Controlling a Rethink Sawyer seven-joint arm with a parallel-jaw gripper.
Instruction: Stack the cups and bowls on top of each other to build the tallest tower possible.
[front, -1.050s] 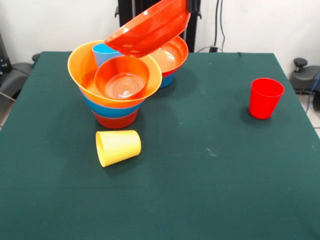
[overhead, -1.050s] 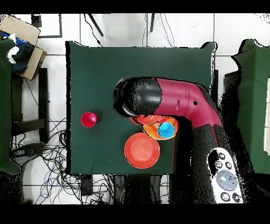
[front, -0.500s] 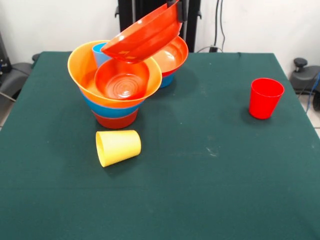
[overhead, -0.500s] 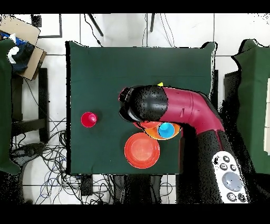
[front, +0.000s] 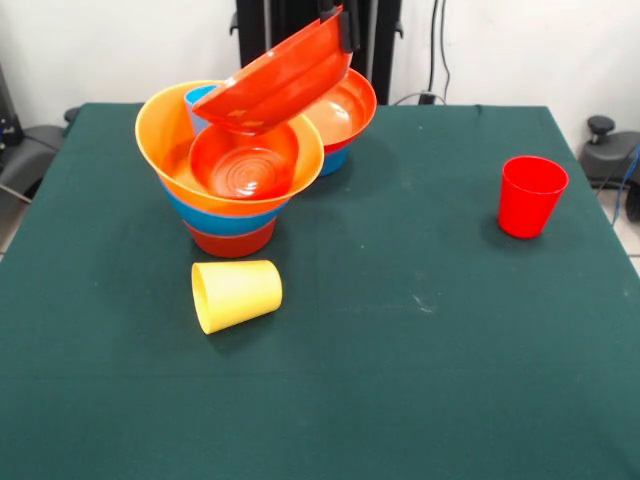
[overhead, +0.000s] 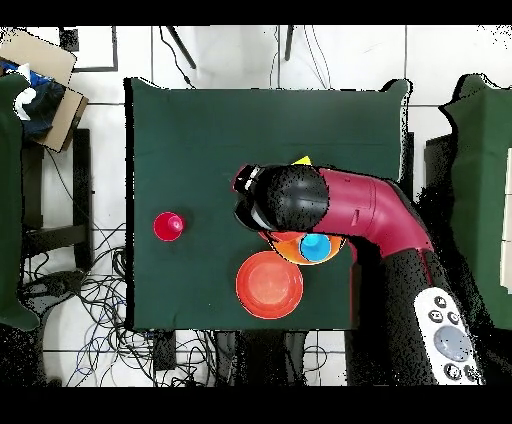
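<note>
No text, label, brand, number or sign can be read in either view. The bowls, the cups and the green counter (front: 420, 380) are seen to be plain. Round markings are shown on a grey panel on the arm (overhead: 448, 338) in the overhead view, but nothing on them can be made out.

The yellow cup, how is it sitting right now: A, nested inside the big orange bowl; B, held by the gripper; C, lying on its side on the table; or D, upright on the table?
C: the yellow cup lies on its side on the green table, in front of the big orange bowl.
</note>
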